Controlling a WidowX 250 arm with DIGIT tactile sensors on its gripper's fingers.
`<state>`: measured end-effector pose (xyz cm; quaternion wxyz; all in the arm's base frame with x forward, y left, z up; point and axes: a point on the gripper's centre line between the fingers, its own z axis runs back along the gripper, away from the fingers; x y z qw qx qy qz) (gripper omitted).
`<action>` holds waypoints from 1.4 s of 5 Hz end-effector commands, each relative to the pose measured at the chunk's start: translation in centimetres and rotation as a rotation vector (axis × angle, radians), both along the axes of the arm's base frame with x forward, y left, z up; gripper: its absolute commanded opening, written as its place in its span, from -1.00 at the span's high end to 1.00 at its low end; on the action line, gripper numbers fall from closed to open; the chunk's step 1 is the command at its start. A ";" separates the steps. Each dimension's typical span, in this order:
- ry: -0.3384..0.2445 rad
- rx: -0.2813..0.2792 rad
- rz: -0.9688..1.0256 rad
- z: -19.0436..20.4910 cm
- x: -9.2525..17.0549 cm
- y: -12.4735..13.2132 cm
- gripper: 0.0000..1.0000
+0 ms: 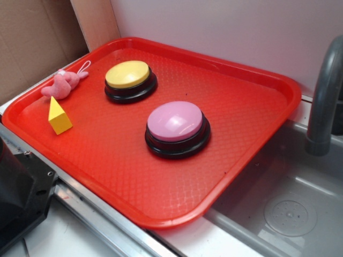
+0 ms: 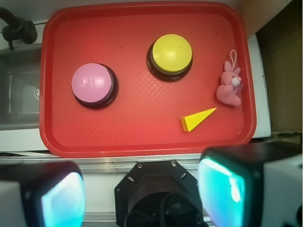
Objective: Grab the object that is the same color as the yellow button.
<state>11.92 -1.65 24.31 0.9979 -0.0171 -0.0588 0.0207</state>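
Near the tray's (image 2: 52,137) edge beside the plush (image 2: 229,85), the wedge (image 2: 196,119) lies alone. I judge a descent across its narrow faces best. My pincer (image 2: 142,191) hangs released, well short of it. Yellow button (image 2: 170,53) sits farther in; sink (image 1: 289,209) adjoins the surface.

A textured red plastic tray (image 1: 252,139) carries a matte yellow wedge (image 1: 59,116), a fuzzy pink plush toy (image 1: 63,85), and glossy-domed yellow button (image 1: 128,75) and pink button (image 1: 176,121) on black plastic bases.
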 end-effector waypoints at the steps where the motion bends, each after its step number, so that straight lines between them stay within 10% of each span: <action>1: 0.000 0.000 0.000 0.0 0.0 0.0 -1.00; 4: -0.008 -0.119 0.441 -6.1 2.6 3.6 -1.00; 7: -0.014 0.002 0.883 -15.4 4.5 8.5 -1.00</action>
